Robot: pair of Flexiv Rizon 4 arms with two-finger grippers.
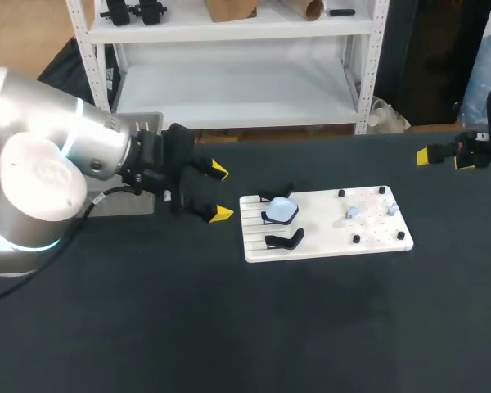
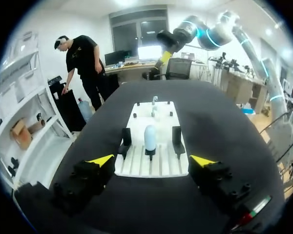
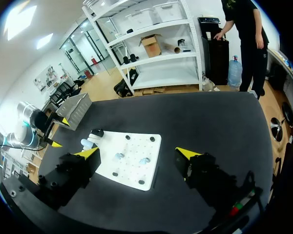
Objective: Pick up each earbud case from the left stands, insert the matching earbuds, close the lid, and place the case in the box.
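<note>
The left claw (image 1: pixel 220 192) hangs over the bench (image 1: pixel 311 327) with its fingers spread wide and nothing between them. The grey box (image 3: pixel 78 111) lies behind it. Straight ahead of this claw (image 2: pixel 152 161), on a white board (image 1: pixel 327 241), the pale blue earbud case (image 1: pixel 281 210) stands upright on the middle stand, with a bare black stand (image 2: pixel 126 141) close on one side and another (image 2: pixel 177 141) on the other. Two small earbuds (image 1: pixel 353 213) (image 1: pixel 392 210) lie further along the board, ahead of the right claw (image 1: pixel 446 157), which also gapes wide and empty, well apart from them.

The likely trouble is the crowding. Fingers this wide could catch the neighbouring stands on the way in and shove the board, and the case looks smooth and rounded, so an off-centre pinch may squirt it loose or tip it.
</note>
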